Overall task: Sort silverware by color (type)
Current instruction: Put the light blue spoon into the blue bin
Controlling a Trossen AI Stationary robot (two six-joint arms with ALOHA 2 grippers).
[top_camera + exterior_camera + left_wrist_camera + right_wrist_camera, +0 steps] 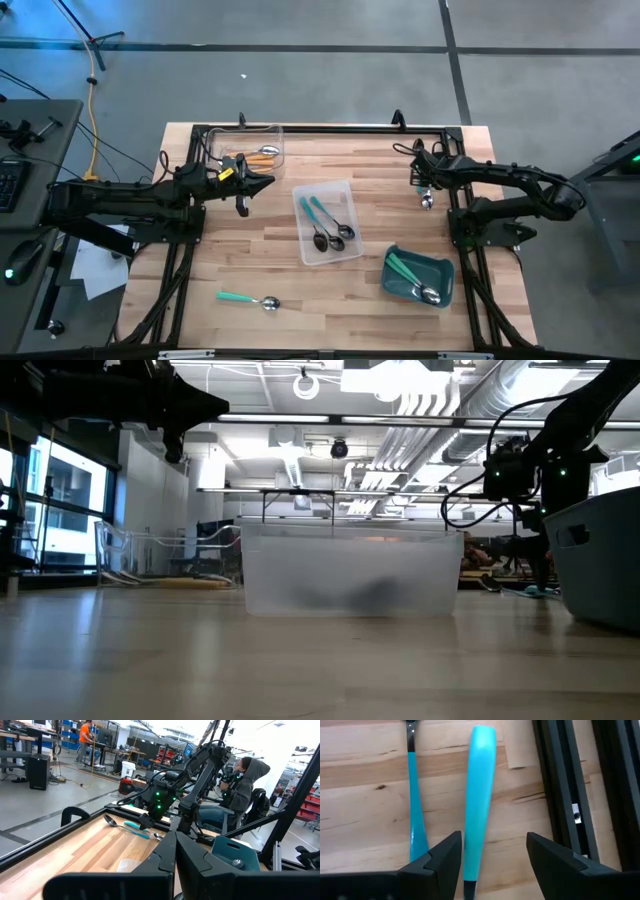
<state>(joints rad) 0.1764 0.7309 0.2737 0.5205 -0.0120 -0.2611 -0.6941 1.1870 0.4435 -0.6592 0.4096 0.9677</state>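
two teal-handled spoons (479, 795) lay side by side on the wooden desk (260, 260) near its right rear corner. the right gripper (492, 852) hovered over them, jaws apart. the left gripper (243, 185), jaws together, hung beside the clear tray (275, 135) of orange spoons (262, 153).

From the right wrist view we lose the nearer blue-handled spoon (479, 795) at the frame's edge, its bowl unseen. In the low view the clear tray (350, 572) shows only dark smudges inside; we cannot tell which spoons lie there.
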